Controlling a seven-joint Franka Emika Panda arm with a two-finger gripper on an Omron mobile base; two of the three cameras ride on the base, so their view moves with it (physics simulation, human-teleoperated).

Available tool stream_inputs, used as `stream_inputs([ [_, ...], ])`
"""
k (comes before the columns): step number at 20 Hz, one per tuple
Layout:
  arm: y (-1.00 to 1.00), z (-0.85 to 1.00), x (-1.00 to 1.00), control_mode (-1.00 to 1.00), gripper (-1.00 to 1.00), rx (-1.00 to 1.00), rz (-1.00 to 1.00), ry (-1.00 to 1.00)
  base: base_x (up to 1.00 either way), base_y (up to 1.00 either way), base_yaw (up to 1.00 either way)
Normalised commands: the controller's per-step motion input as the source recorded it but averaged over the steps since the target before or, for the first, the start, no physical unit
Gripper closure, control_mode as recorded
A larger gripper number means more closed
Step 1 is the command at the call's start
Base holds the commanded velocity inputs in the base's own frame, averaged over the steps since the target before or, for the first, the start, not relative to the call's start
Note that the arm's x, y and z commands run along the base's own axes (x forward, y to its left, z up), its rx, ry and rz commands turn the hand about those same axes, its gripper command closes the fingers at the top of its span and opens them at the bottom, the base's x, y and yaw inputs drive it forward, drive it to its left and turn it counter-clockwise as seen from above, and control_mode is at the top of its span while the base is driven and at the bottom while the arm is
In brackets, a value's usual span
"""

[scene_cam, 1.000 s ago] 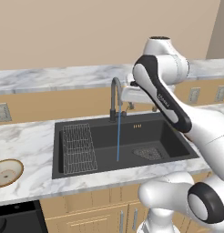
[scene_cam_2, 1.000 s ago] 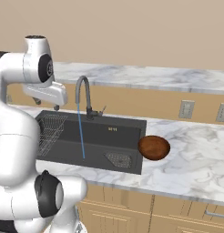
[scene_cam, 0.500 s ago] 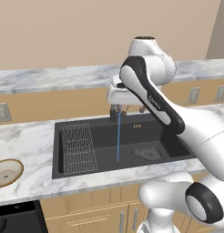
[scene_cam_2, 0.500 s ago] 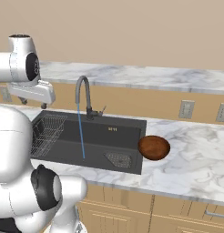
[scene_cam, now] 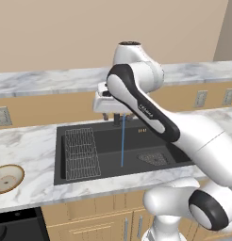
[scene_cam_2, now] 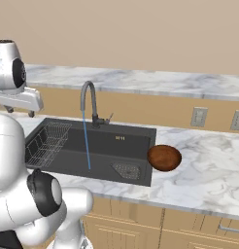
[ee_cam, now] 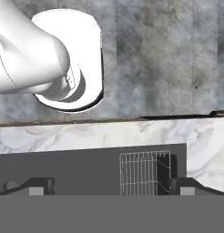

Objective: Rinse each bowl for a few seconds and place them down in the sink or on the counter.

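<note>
Black basin of the sink [scene_cam: 80, 176] sits sunk in the white marble counter [scene_cam_2: 209, 170], below the gripper [scene_cam: 112, 117]. Gripper hangs above the back edge of the basin, just left of where the water falls; fingers [ee_cam: 38, 185] spread wide, nothing between them.

Thin blue stream of water [scene_cam_2: 86, 141] drops from the dark gooseneck tap [scene_cam_2: 89, 99] to the basin floor, a little to the right of the fingers in the left base view. Mesh drain [scene_cam: 153, 158] further right again on the basin floor. Wire rack [scene_cam: 81, 151] fills the basin's left part, below and left of the fingers; in the hand view it lies between the two finger tips, nearer one of them.

Tan bowl [scene_cam: 6, 178], cream speckled inside, rests upright on the counter well to the left of the fingers, apart from the sink rim. Reddish-brown bowl [scene_cam_2: 164, 157] sits on the counter at the sink's right edge, far side from the fingers, touching or just beside the rim; cannot tell which.
</note>
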Motion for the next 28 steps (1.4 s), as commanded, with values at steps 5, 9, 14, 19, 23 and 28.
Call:
stream_inputs([
  [5,0.48,-0.21,-0.02,-1.00,-1.00,0.00,0.07,-0.03,0.00,0.00,0.00],
  [9,0.43,-0.25,0.00,-1.00,-1.00,0.03,0.07,-0.02,0.00,0.00,0.00],
  [14,0.32,-0.32,0.00,-1.00,-1.00,0.11,0.03,-0.02,0.00,0.00,0.00],
  [19,0.32,-0.33,0.00,-1.00,-1.00,0.10,0.00,-0.02,0.00,0.00,0.00],
  [23,0.35,-0.27,0.00,-1.00,-1.00,0.05,0.00,-0.04,0.00,0.00,0.00],
  [28,0.35,-0.22,0.00,-1.00,-1.00,0.01,0.00,-0.04,0.00,0.00,0.00],
])
